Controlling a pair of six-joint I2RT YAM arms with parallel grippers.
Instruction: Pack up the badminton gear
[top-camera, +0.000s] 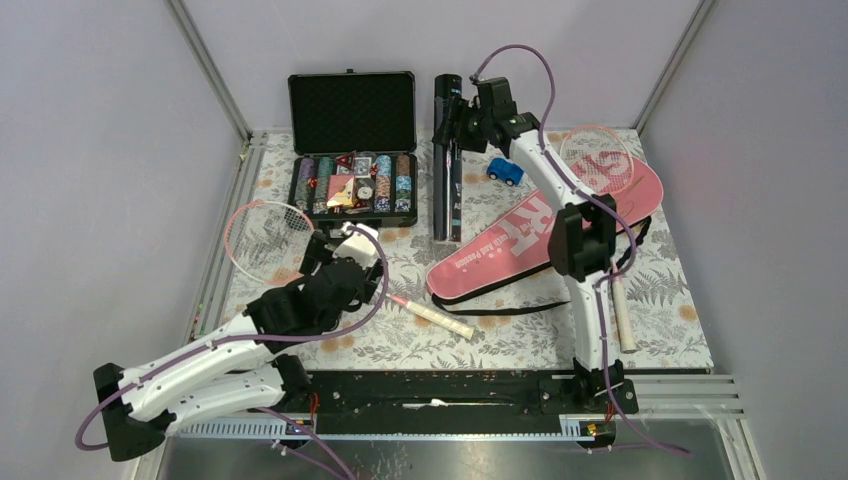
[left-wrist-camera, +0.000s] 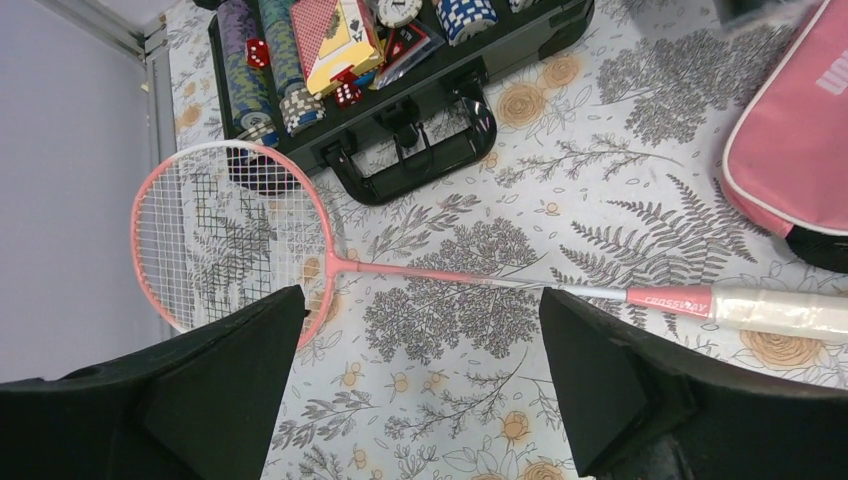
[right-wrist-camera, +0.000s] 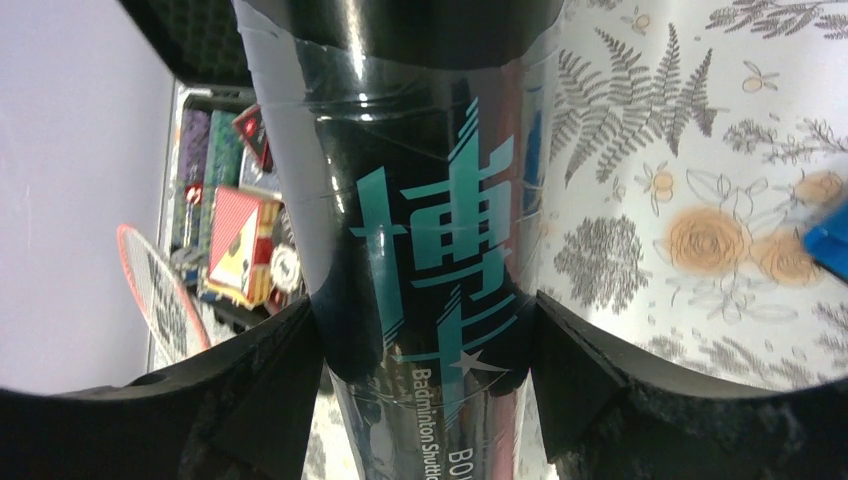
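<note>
One pink-framed racket (top-camera: 265, 240) lies on the left of the table, its white handle (top-camera: 440, 320) pointing right; it also shows in the left wrist view (left-wrist-camera: 440, 272). My left gripper (top-camera: 340, 248) is open and empty just above and short of its shaft (left-wrist-camera: 420, 340). A second racket (top-camera: 597, 160) lies on the pink SPORT cover (top-camera: 530, 240), its handle (top-camera: 622, 315) off the near edge. My right gripper (top-camera: 457, 125) is shut on the black tube with teal print (top-camera: 447, 195), near its far end (right-wrist-camera: 425, 340). No shuttlecocks show.
An open black case of poker chips (top-camera: 352, 110) stands at the back left, its handle (left-wrist-camera: 420, 165) near the first racket's head. A small blue toy car (top-camera: 505, 171) sits between the tube and the cover. Frame posts and walls bound the table.
</note>
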